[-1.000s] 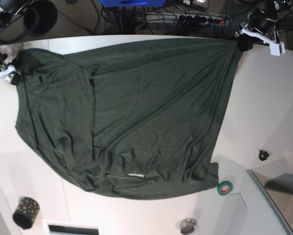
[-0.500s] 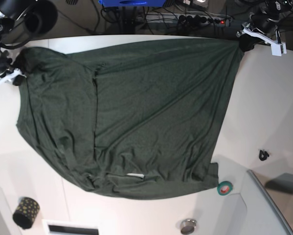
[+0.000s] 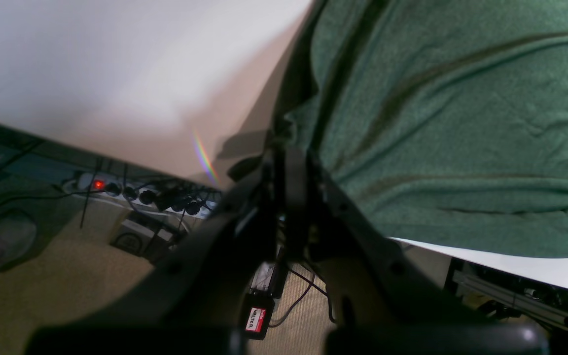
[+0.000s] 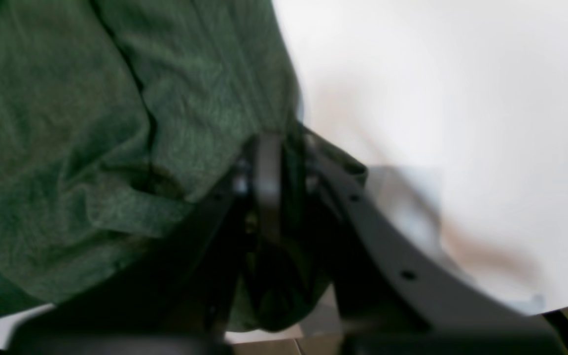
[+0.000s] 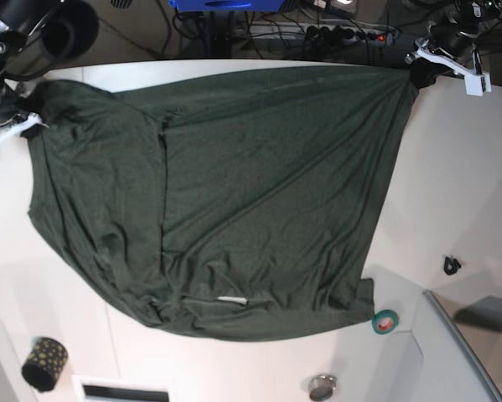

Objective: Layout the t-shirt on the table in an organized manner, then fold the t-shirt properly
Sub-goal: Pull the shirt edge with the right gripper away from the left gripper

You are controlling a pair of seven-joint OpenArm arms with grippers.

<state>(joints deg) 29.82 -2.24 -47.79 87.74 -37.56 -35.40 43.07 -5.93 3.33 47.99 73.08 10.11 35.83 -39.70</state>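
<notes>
— Base view: from overhead, looking down across the whole table (image 5: pixel 468 167).
— Wrist views: close in, at the far corners, both sharing the t-shirt (image 5: pixel 225 193) with the base view.

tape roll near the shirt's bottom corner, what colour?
The small tape roll is teal-green with a red inner ring; the base view shows it best.

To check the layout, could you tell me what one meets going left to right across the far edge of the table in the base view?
Right gripper → t-shirt → left gripper, each gripper shut on a far corner of the shirt.
</notes>
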